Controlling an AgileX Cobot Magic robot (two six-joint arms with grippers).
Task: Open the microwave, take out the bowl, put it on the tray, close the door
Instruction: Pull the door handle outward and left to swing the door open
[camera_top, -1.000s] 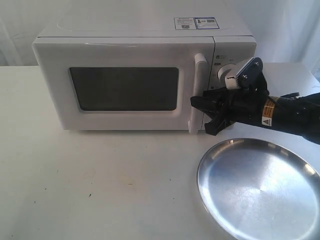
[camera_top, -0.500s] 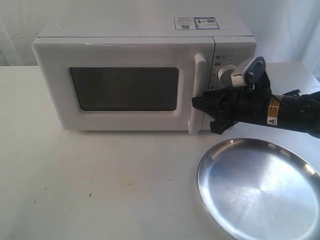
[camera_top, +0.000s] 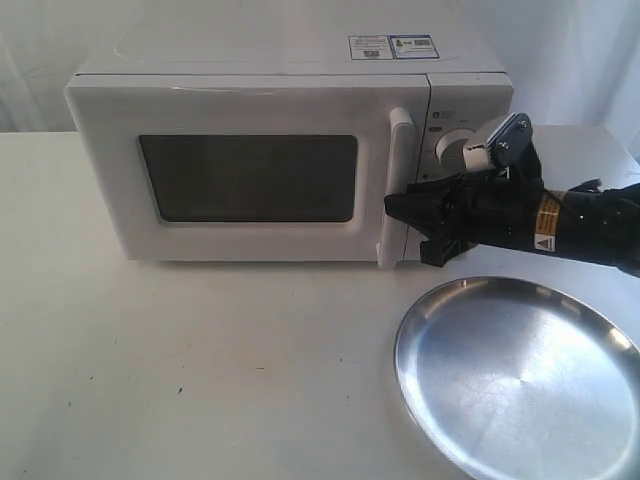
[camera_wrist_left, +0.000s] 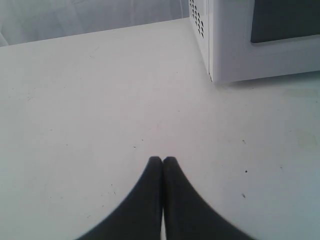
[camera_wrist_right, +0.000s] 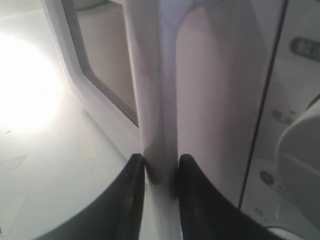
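The white microwave (camera_top: 250, 110) stands at the back of the table with its door (camera_top: 250, 180) closed. No bowl shows in any view; the dark window gives no sight of the inside. My right gripper (camera_top: 402, 216) reaches in from the right and is shut on the lower part of the door's vertical bar handle (camera_top: 397, 170). The right wrist view has the handle (camera_wrist_right: 157, 100) between the two black fingers of the right gripper (camera_wrist_right: 161, 162). The steel tray (camera_top: 520, 375) lies at the front right, below that arm. My left gripper (camera_wrist_left: 162, 160) is shut and empty over bare table.
A corner of the microwave (camera_wrist_left: 235, 50) shows in the left wrist view, well away from the left gripper. The upper control knob (camera_top: 450, 148) sits just behind the right wrist. White curtain hangs behind the table.
The right gripper has barely moved at the handle and its fingers are still closed around it. Over the last half second nothing has visibly moved. The door stays closed.
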